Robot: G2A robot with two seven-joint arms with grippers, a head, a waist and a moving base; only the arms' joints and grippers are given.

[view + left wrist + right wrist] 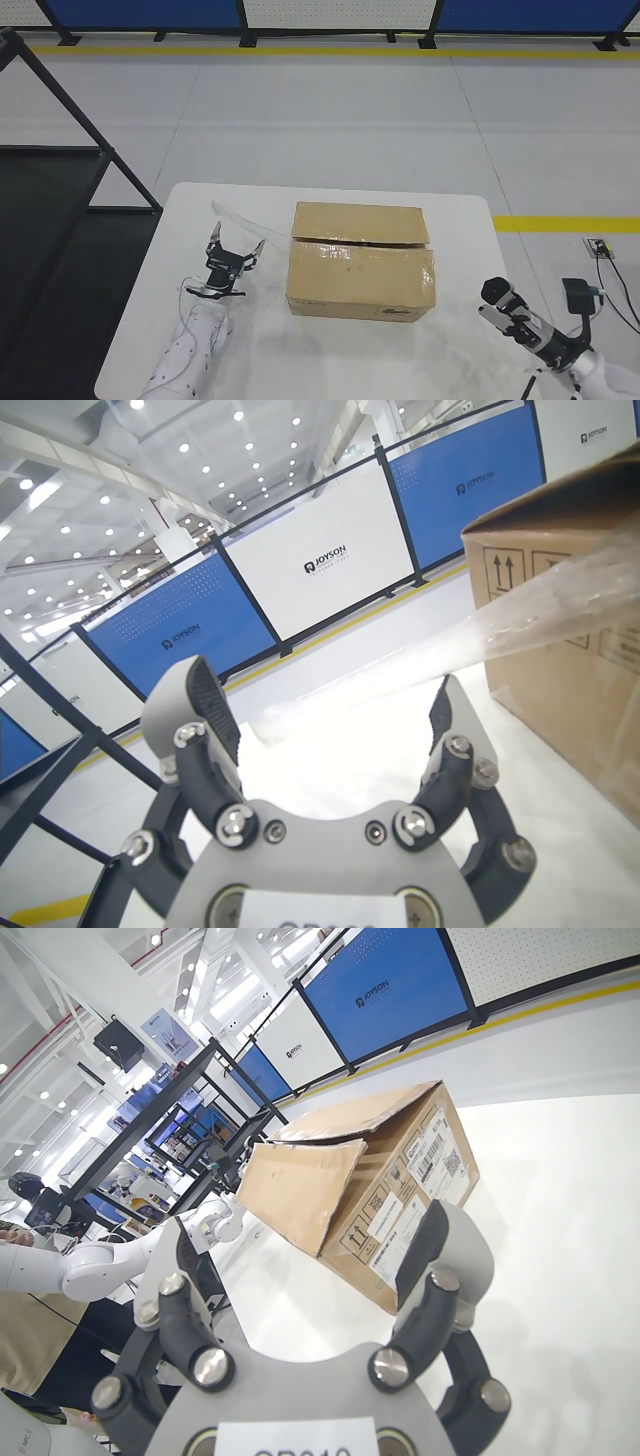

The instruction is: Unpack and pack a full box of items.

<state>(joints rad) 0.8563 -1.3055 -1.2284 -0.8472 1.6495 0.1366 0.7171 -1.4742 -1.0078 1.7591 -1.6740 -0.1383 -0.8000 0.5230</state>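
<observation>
The box (360,265) sits at the middle of the white table (450,350), long axis running from 9 o'clock to 3 o'clock in the top view. It's cardboard and no longer sealed. There's a dark split along the seam between the two top flaps, and the right wrist view shows the near flap tilted up, its free edge jutting out past the box (400,1163) wall. The labelled short end faces 3 o'clock.

A strip of clear tape (245,220) trails off the box's 9 o'clock end and stretches away toward 10 o'clock. In the left wrist view the tape (525,620) passes just beyond the fingertips.

The left gripper (237,238) is at 9 o'clock of the box, near it, fingers splayed wide with nothing clamped between them (322,680). The right gripper (497,297) hangs at 4 o'clock, well apart from the box, also spread and empty (305,1220), pointing at the labelled end.
</observation>
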